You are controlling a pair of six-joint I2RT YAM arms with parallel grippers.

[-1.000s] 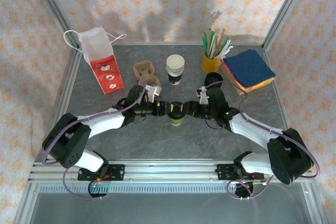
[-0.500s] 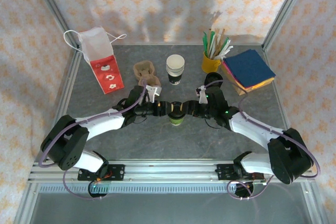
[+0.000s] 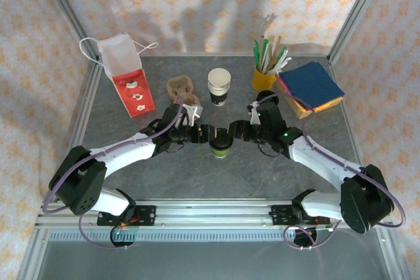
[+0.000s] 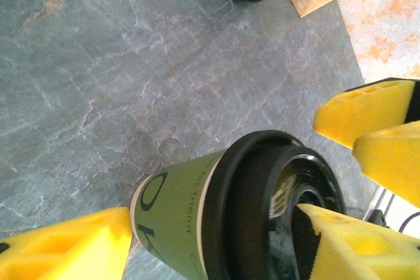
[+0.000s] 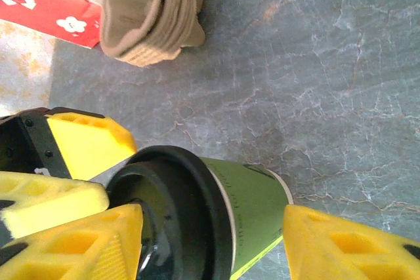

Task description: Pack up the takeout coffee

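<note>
Left gripper rises away from the takeout coffee cup, its yellow fingers apart and not gripping it, while the cup stands upright on the grey table directly between the two arms

Right gripper faces it from the opposite side with jaws apart, one finger close against the lid's rim and the other just clear of the cup wall, so it straddles the cup without gripping it

With the lid seated, the capping step looks finished and the packing itself not yet begun: the moulded pulp cup carrier lies near, just beyond the left gripper's wrist, and the red-and-white paper bag stands farther off on that gripper's outer side

Judging by this layout, the next move calls for the left gripper to pull well clear of the cup and move over to the carrier
</note>
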